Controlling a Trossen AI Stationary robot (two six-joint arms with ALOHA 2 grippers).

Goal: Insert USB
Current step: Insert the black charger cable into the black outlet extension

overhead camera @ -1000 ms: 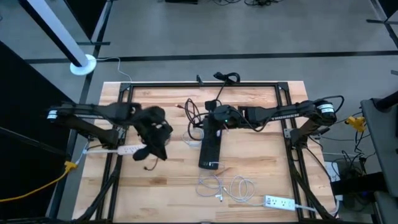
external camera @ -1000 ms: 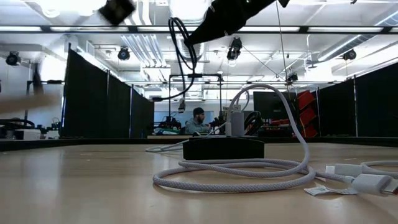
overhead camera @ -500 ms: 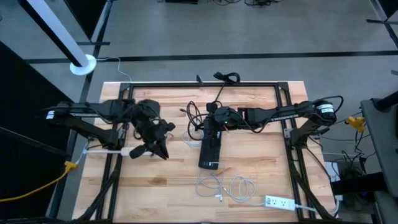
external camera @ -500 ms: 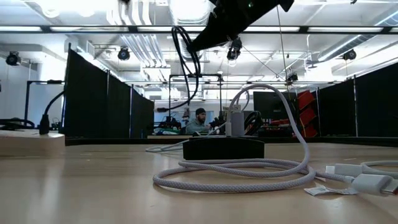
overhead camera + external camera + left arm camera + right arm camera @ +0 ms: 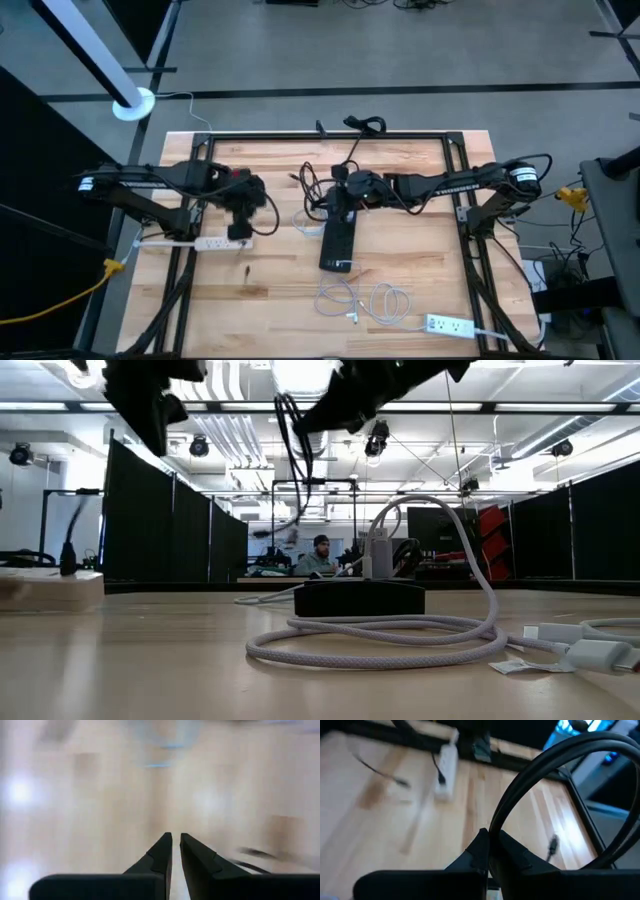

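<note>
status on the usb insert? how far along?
Done: the right hand has a black cable pinched between its shut fingers, held above the far end of the black box. In hand: bringing that cable to the box. Left: the plug-in itself; the held cable's plug hangs free. The left hand, shut and empty, hangs over the white power strip.

Even overhead light leaves the table point(image 5: 400, 290) bright and nearly shadowless from above, ceiling lamps point(image 5: 300, 372) glare white in the low view, the left wrist view is smeared by motion blur, and the right wrist view is soft beyond its claw point(image 5: 490, 851).
</note>
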